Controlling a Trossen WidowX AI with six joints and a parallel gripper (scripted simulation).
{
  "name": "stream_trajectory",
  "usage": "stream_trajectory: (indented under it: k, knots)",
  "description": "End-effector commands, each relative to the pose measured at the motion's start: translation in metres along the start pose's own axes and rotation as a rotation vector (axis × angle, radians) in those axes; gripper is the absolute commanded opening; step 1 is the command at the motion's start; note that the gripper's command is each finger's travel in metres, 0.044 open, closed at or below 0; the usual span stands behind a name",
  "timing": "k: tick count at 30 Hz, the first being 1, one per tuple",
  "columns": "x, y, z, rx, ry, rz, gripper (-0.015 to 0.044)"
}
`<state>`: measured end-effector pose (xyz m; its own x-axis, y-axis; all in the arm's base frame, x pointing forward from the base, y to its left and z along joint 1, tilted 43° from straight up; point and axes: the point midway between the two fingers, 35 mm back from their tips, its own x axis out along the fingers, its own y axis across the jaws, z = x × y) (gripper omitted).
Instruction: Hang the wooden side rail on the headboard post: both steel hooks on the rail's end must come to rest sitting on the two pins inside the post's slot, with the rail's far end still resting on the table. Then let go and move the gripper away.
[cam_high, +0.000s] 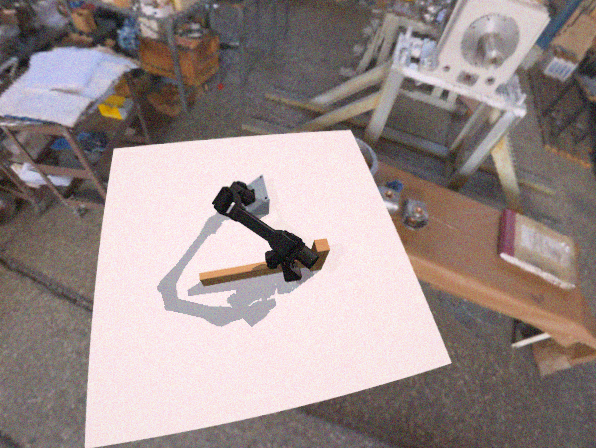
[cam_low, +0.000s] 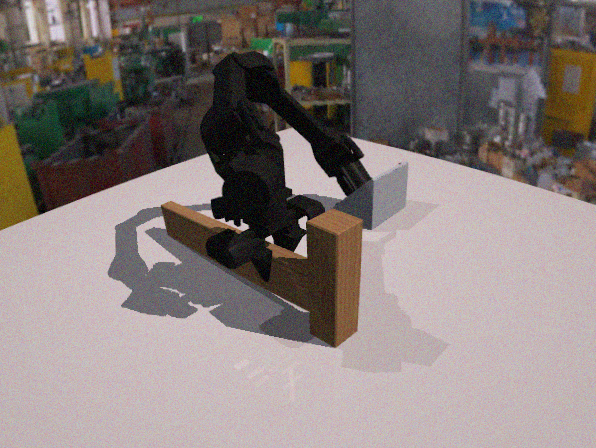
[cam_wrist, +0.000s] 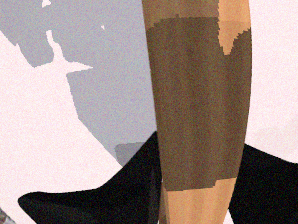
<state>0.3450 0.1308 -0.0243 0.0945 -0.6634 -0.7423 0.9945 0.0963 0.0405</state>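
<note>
The white table (cam_high: 150, 350) carries a black arm (cam_high: 255, 225), a grey base block (cam_high: 261, 196), an upright wooden headboard post (cam_low: 334, 280) and the long wooden side rail (cam_low: 190, 227). The rail runs from the post out to the arm's side, its near end meeting the post's face and its far end low by the table; from the exterior view the rail slopes, higher at the post than at the far end. The pincer (cam_low: 255, 252) straddles the rail's top edge partway along, closer to the post than to the far end, and is clamped on the rail. In the wrist view the rail (cam_wrist: 200, 116) runs down the middle of the picture with the dark fingers on either side of it, touching it. The steel hooks, the pins and the post's slot are hidden in every view, so whether the hooks sit on the pins cannot be told. The top view shows the rail (cam_high: 235, 272) as a thin strip with the post (cam_high: 321, 248) at its end, the joint covered by the pincer (cam_high: 290, 267); only the exterior view shows the post's full height.
</note>
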Motion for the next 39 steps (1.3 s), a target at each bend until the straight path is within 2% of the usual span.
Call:
stream_trajectory:
  k: [1,39]
  knots:
    - [-0.0049,0.0012,-0.0035,-0.001,0.006,0.012,0.0000]
    - [-0.0054,0.0005,-0.0073,-0.001,0.006,0.012,0.0000]
